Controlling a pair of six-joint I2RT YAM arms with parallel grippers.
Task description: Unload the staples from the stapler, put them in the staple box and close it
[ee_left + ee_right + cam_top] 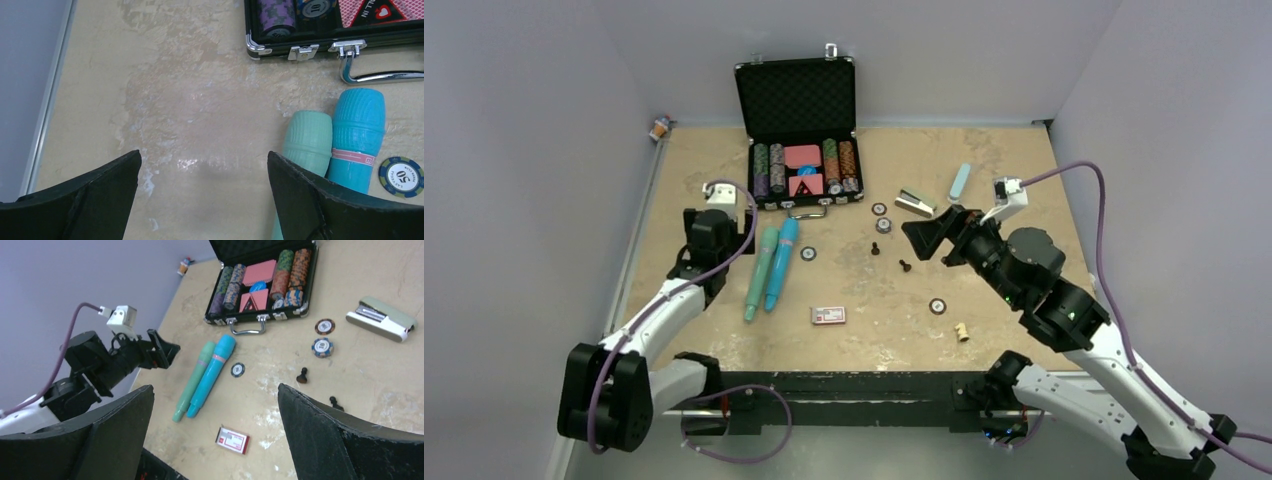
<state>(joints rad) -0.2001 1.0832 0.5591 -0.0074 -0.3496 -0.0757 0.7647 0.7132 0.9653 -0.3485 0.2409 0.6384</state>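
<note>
Since the pale green and silver metal stapler lies just at eleven o'clock, the right claw, wide and empty, is nearer. The stapler's long axis runs roughly ten to four.

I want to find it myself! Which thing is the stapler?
Find the open black case of poker chips at the far edge of the table. Just right of its front corner lies the pale grey-green stapler. Unlike the smooth light-blue stick beside it, it is boxy with a shiny metal strip.

Chip case cut off at left wrist view's top edge, stapler contents too small to tell
</note>
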